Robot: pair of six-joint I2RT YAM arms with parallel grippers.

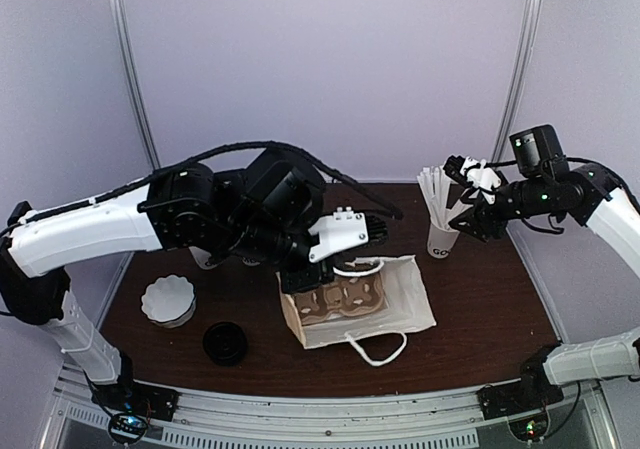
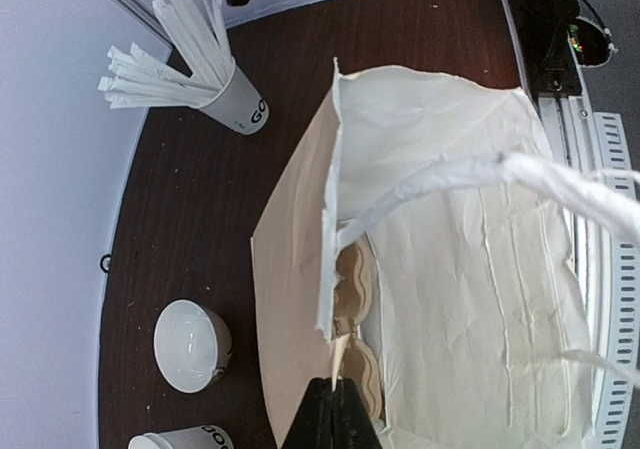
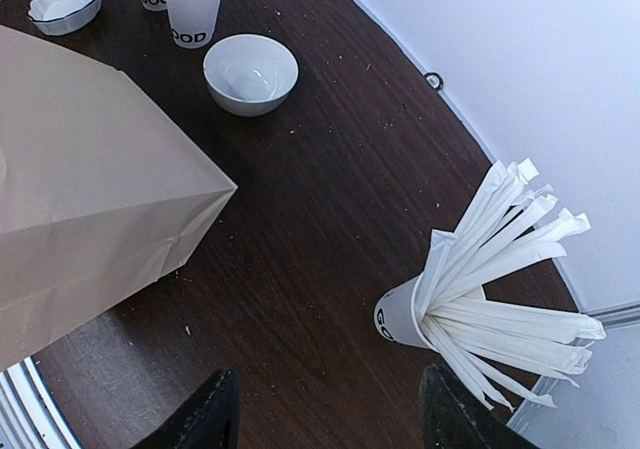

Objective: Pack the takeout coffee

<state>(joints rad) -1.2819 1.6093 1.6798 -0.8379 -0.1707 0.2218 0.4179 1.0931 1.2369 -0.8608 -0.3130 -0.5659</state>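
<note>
No cup with a black lid shows in any view, so the takeout coffee is hidden or out of view. A brown paper bag (image 1: 390,294) lies on its side on the dark table with its mouth toward the front and a brown cardboard carrier (image 2: 355,279) inside. My left gripper (image 2: 335,409) is shut on the thin edge of the bag's (image 2: 450,269) mouth, holding it up. My right gripper (image 3: 330,424) hangs open above bare table, empty, just beside the white cup of white sticks (image 3: 400,314).
A loose black lid (image 1: 225,343) and a scalloped white bowl (image 1: 168,301) lie at the front left. Lidless printed cups (image 3: 195,9) and a round white bowl (image 3: 250,72) stand behind the bag. The bag's rope handle (image 2: 480,174) arches over its mouth. The stick cup (image 1: 442,239) stands at the back right.
</note>
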